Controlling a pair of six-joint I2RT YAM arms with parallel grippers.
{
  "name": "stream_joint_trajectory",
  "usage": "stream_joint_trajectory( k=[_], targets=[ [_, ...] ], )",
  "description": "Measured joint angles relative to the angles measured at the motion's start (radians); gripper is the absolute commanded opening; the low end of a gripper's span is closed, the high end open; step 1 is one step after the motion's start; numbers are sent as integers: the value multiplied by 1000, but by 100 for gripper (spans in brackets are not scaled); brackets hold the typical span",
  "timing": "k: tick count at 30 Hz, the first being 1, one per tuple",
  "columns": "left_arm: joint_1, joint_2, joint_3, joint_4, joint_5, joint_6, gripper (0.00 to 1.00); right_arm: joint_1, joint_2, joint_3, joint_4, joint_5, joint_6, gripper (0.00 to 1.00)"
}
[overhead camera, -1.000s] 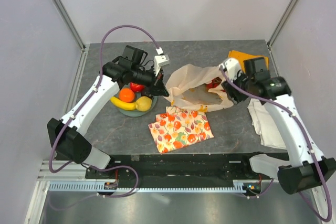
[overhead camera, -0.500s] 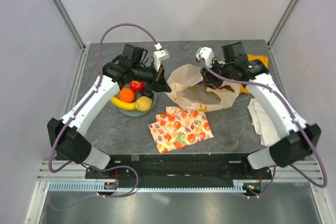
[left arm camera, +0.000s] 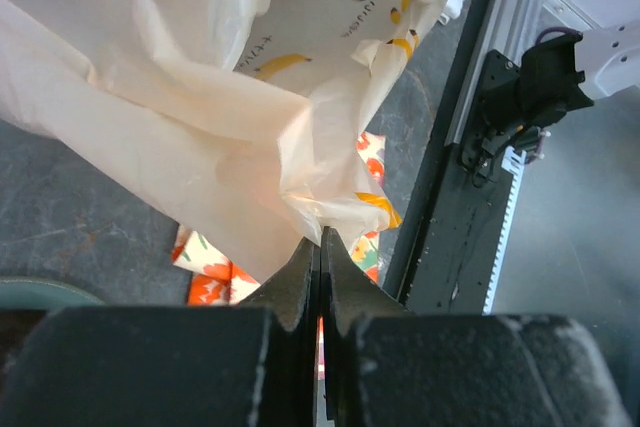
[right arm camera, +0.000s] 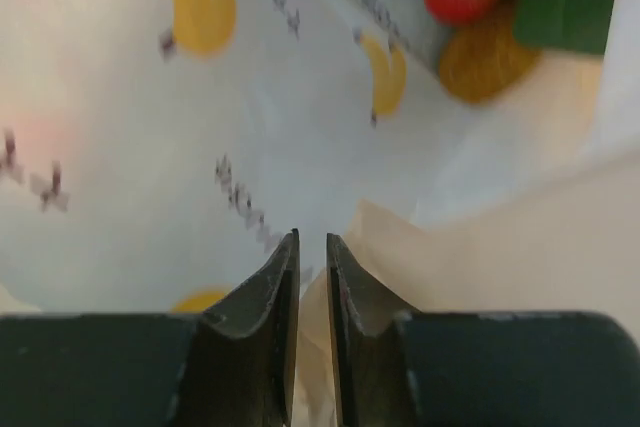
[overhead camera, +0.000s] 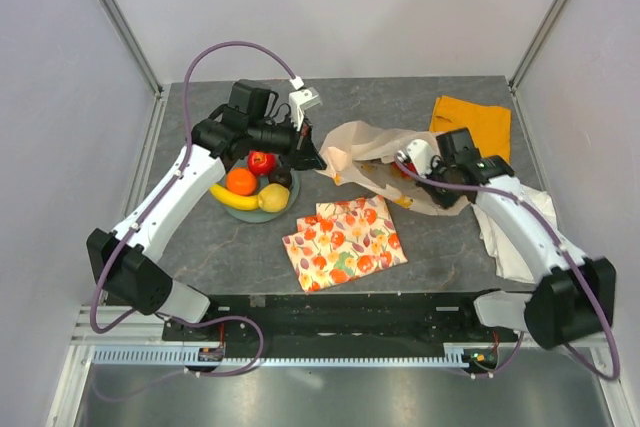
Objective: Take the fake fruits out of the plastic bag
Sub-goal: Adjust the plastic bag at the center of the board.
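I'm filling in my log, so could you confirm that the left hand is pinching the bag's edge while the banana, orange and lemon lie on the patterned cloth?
Not quite: the left hand does pinch the bag, but the banana, orange and lemon lie in the dish left of the patterned cloth, as the top view shows.

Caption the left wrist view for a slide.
Left jaws pinch a fold of the plastic bag, the fruit-patterned cloth visible beyond.

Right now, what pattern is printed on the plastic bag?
Yellow bananas and small dark lettering on the cream plastic bag; the right wrist view shows it best.
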Motion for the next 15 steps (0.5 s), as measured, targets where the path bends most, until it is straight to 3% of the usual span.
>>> stream_joint_trajectory(
  k=[6, 15],
  targets=[
    [-11, -41, -78, -9, 23, 2, 2, -1, -182, -55, -63, 114, -9, 37],
    [-45, -42, -82, -12, 7, 20, 2, 0, -19, 121, 8, 23, 4, 40]
  ],
)
